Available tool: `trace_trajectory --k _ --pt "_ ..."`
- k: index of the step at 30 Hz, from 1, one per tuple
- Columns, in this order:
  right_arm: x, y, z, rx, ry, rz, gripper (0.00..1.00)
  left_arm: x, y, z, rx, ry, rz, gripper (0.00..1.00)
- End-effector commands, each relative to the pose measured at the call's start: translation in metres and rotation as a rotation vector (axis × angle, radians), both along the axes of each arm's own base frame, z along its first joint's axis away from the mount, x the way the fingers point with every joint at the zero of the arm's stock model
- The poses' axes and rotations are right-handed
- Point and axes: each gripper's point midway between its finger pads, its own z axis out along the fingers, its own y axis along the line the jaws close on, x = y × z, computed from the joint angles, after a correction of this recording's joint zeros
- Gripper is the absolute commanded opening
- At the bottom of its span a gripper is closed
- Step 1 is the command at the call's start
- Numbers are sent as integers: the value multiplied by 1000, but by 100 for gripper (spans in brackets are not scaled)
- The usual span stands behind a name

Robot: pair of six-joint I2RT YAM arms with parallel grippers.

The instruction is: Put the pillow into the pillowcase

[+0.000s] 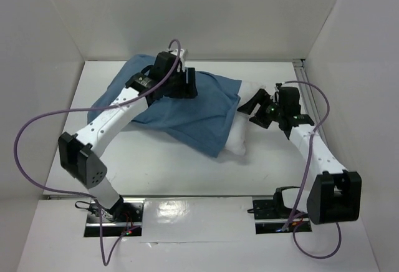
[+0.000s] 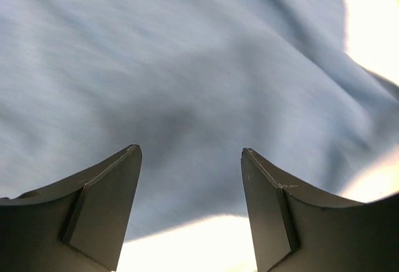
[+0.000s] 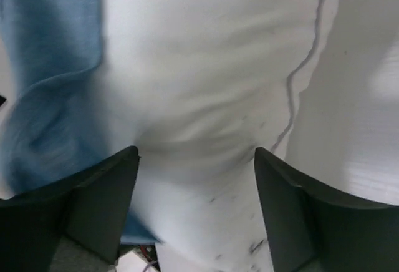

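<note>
Pillow [image 1: 238, 137] lies on far middle of counter [image 1: 187, 172], mostly inside pillowcase [image 1: 199, 106]. Only right end shows, bare white, sticking out of blue opening.

Left pincer [image 1: 185, 82] is over far middle part of pillowcase, jaws wide, blue cloth beneath, nothing gripped; its view is blurred.

Right pincer [image 1: 257, 115] is at bare pillow end, jaws wide, white fabric between them, not clamped.

Judgement: task well advanced. Left to do: pull case hem over exposed end, or push that end inside.
</note>
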Motion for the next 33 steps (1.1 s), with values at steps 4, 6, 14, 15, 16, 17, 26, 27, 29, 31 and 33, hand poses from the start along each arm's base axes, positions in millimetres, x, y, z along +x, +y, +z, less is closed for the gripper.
trace_trajectory --k 4,6,14,15,16,17,26,27,29,31,33 --pt "-32 -28 42 -127 -107 -37 91 -113 -49 3 -37 48 -188 77" --pt "-49 -29 29 -135 -52 -28 91 -134 -63 -8 -54 66 -202 77" --pt "-95 -29 1 -143 22 8 95 -194 -112 -87 40 153 -198 79" --pt "-95 -29 1 -143 22 8 95 -194 -117 -91 45 147 -199 79" --pt "-95 -29 1 -143 22 8 95 -192 -118 -100 59 139 -181 79" --pt "-96 -29 1 -150 17 15 95 -189 -121 -111 69 151 -151 79" --pt "-95 -28 -7 -155 47 37 97 -162 -117 -160 193 114 15 76" --pt "-95 -28 -7 -155 47 37 97 -161 -112 -164 226 113 27 76" --pt "-95 -26 -7 -147 46 44 97 -153 -109 -169 265 93 80 73" --pt "-95 -24 -4 -139 32 63 98 -148 -106 -168 287 83 117 68" --pt "-97 -20 -5 -125 35 92 98 -148 -103 -172 304 86 128 62"
